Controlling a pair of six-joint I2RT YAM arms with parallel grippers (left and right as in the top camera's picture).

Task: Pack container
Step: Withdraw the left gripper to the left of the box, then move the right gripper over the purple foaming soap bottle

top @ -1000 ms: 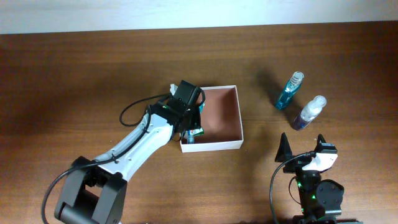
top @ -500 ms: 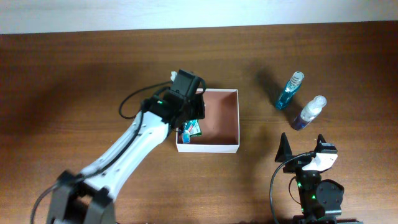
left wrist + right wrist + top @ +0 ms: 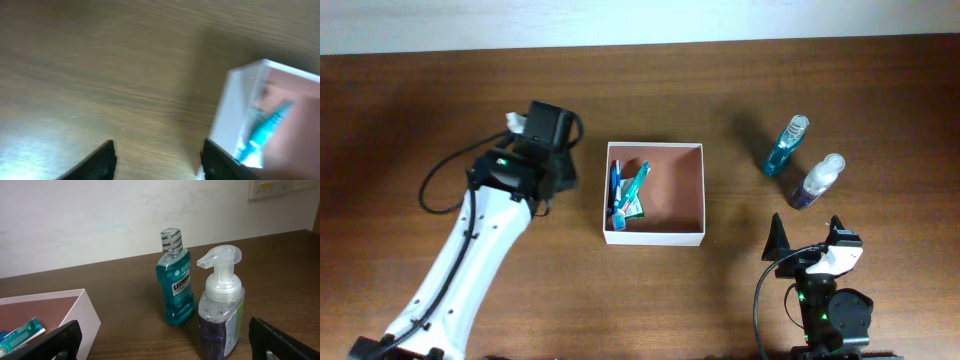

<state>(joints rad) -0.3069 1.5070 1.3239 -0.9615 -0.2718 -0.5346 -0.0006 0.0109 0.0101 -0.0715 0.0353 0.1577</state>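
The container [image 3: 670, 236] is a shallow white box with a reddish-brown inside, at mid-table. A teal-green packet [image 3: 634, 192] and a thin blue item [image 3: 616, 185] lie along its left wall. My left gripper [image 3: 560, 182] hangs just left of the box, open, with only bare wood between its fingers. In the left wrist view the gripper [image 3: 157, 159] shows the container's corner [image 3: 235, 115] to its right. My right gripper [image 3: 807, 240] stands open near the front edge, below two bottles. A teal mouthwash bottle [image 3: 175, 280] and a purple pump bottle [image 3: 220, 315] stand upright ahead of it.
The teal bottle [image 3: 785, 147] and the pump bottle [image 3: 815, 182] stand right of the box, close together. A cable loops off the left arm [image 3: 470, 250], which crosses the table's left front. A white wall edge runs along the back.
My left gripper has pulled out of the box to the left and opened, leaving the teal-green packet inside. The box has shifted and straightened a little. The right arm has not moved.
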